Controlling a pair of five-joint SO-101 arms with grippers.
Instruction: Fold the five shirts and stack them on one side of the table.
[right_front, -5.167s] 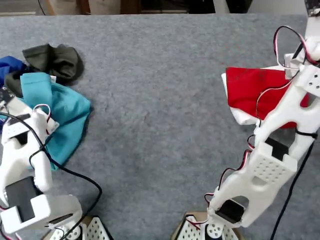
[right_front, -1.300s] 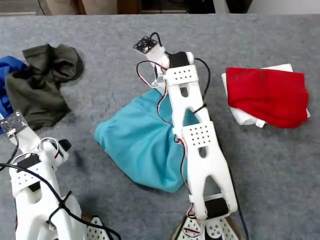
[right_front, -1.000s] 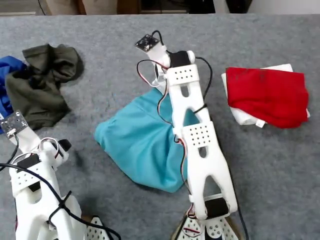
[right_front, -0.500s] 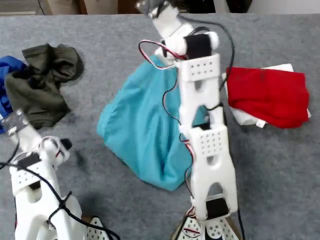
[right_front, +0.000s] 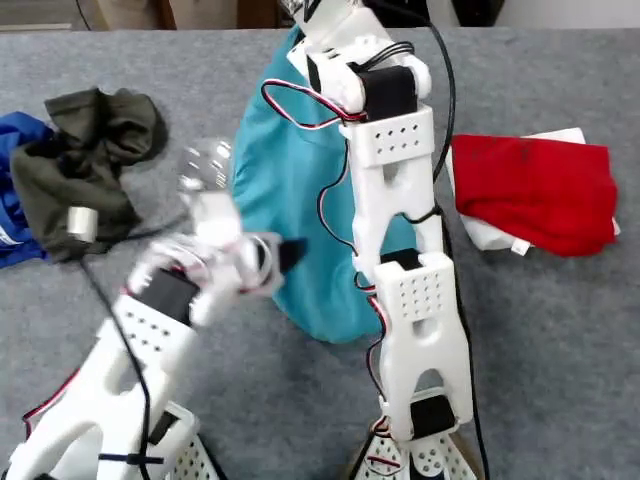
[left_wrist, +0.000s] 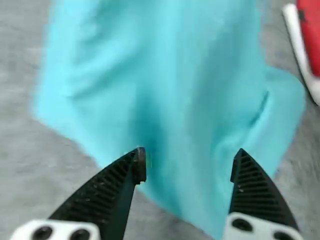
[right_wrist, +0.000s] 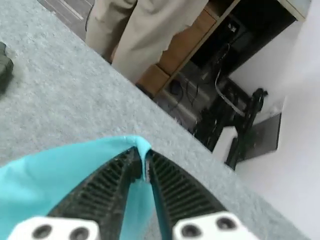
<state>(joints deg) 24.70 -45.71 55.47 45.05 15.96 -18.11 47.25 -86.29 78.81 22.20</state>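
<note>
A teal shirt (right_front: 290, 190) hangs lifted over the middle of the table, its lower end trailing on the grey cloth. My right gripper (right_wrist: 145, 160) is shut on the teal shirt's (right_wrist: 60, 175) top edge, high near the far side of the table. My left gripper (left_wrist: 187, 162) stands open just in front of the teal shirt (left_wrist: 170, 85), fingers apart with nothing between them. In the high view my left gripper (right_front: 285, 252) sits beside the shirt's left edge. A folded red shirt (right_front: 535, 190) lies on a white one (right_front: 490, 236) at the right.
An olive shirt (right_front: 90, 150) and a blue shirt (right_front: 15, 190) lie crumpled at the far left. The table is covered in grey cloth (right_front: 560, 340). A person's legs (right_wrist: 140, 30) stand beyond the far edge.
My right arm has lifted the teal shirt up and toward the far side. My left arm has swung from the left edge toward the middle, up to the hanging shirt.
</note>
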